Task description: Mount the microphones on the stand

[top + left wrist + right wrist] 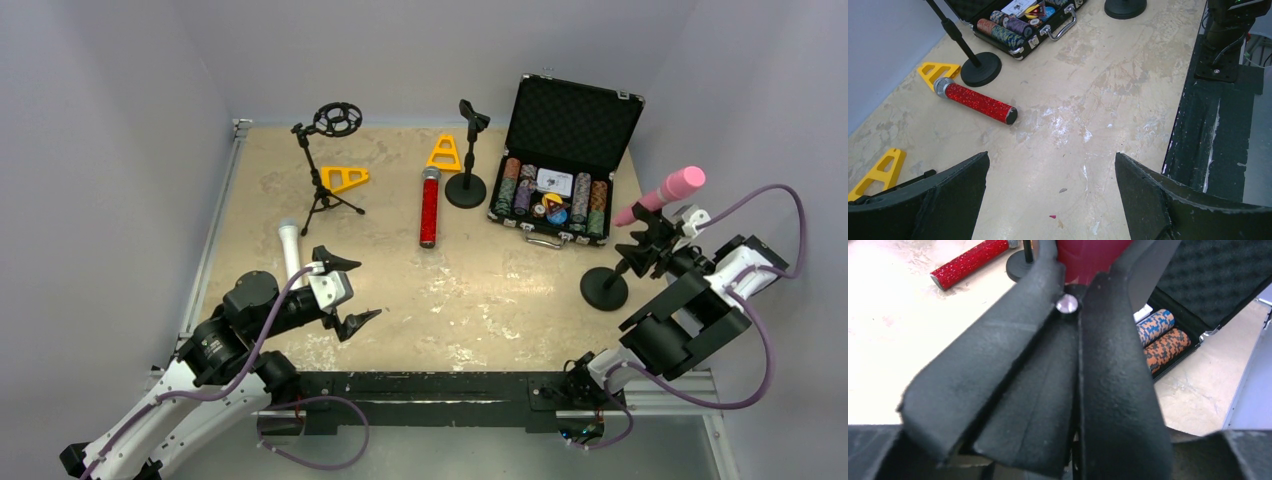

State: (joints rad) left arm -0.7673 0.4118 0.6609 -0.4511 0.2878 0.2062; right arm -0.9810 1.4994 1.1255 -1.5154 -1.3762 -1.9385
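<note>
Pink microphone (665, 192) rests tilted in the clip (1073, 365) of the right-hand stand (605, 288), and my right jaws stand apart on either side of that clip — not closed on anything I can see. White microphone (290, 248) lies flat on the bench (480, 300) just beside my left jaws, outside them; those jaws gape wide too. Glittery red microphone (430, 208) lies mid-bench, well apart from both, its silver head near the foot of a second stand (466, 190).
</note>
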